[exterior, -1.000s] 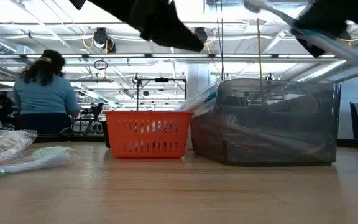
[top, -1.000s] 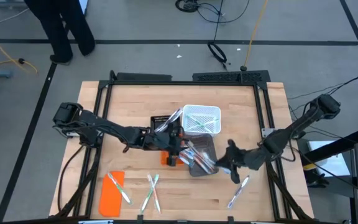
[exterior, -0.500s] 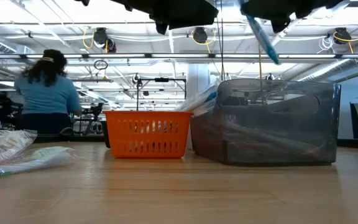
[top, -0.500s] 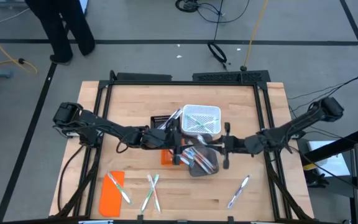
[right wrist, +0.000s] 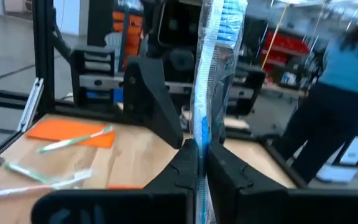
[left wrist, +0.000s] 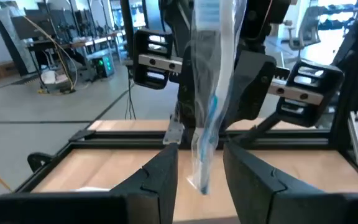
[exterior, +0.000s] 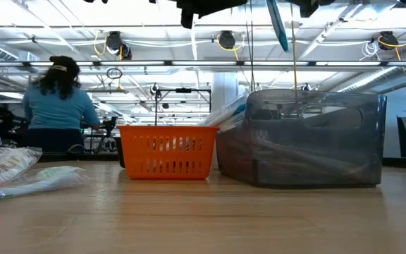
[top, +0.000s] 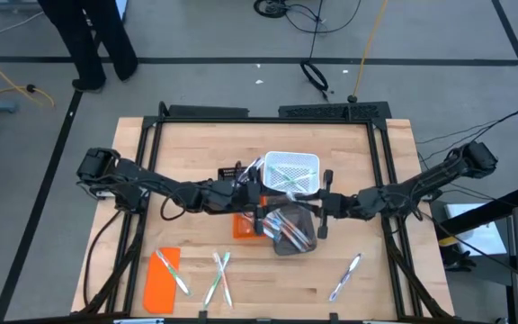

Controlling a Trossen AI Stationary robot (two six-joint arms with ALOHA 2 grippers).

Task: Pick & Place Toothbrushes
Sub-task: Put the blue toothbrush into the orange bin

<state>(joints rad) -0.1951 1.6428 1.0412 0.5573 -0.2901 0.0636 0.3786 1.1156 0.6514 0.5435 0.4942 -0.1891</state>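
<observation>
A toothbrush [right wrist: 211,68] in a clear wrapper, white with blue bristles, stands almost upright in my shut right gripper [right wrist: 202,148], above the grey bin [top: 288,236] at the table's middle. My left gripper [left wrist: 201,157] faces it from the table's left and is open. Its fingers stand on either side of the toothbrush's lower end [left wrist: 201,177] and are not seen touching it. In the high view the left gripper [top: 261,209] and the right gripper [top: 324,211] meet over the bin, which holds several toothbrushes. More toothbrushes [top: 220,274] lie on the table near its near edge. My right gripper pinches the wrapped toothbrush by its handle [right wrist: 201,127] between the two fingers. They come level from the table's right and lie across it. The toothbrush is lifted clear and nearly upright, brush head [right wrist: 232,15] up, lower end [exterior: 279,35] hanging below the fingers.
A white basket [top: 291,173] with toothbrushes stands just beyond the grey bin [exterior: 302,137], and an orange basket [exterior: 166,152] stands to its left. A flat orange lid [top: 160,281] with a toothbrush on it lies near-left. One wrapped toothbrush [top: 346,277] lies near-right. A person stands beyond the table.
My right gripper has risen and moved toward the table's far edge and left, from beside the grey bin to above it, facing my left gripper. It has carried the toothbrush along, which has turned from slanting to nearly upright. The left gripper has risen a little.
</observation>
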